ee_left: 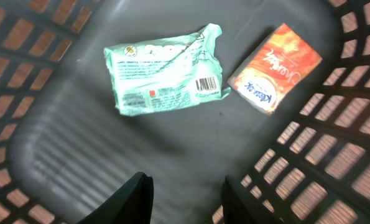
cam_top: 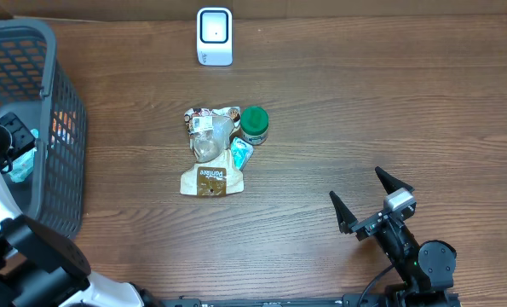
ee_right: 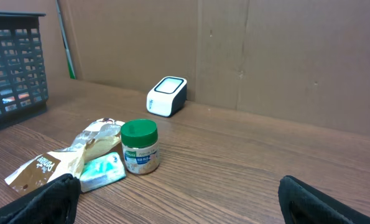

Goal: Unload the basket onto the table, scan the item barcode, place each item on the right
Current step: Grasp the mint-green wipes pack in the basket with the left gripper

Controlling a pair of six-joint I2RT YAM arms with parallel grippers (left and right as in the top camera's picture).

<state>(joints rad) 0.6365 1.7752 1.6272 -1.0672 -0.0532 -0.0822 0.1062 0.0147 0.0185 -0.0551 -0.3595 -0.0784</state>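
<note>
Left claw (ee_left: 186, 186) hangs parted, empty, above a green packet (ee_left: 163, 78) in the basket (ee_left: 359, 155); right claw (cam_top: 355, 184) gapes; jar (cam_top: 254, 124) seemingly awaits scanning.

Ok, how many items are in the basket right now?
2. A green packet lies on the basket floor, an orange box beside it, not touching. Corners outside the wrist view may hide more.

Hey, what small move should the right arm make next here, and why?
Probably ease the right gripper forward toward the green-lidded jar. Its jaws stand wide open and empty, the jar stands upright at the right edge of the pile of packets, and the left gripper hangs open inside the dark plastic basket.
</note>
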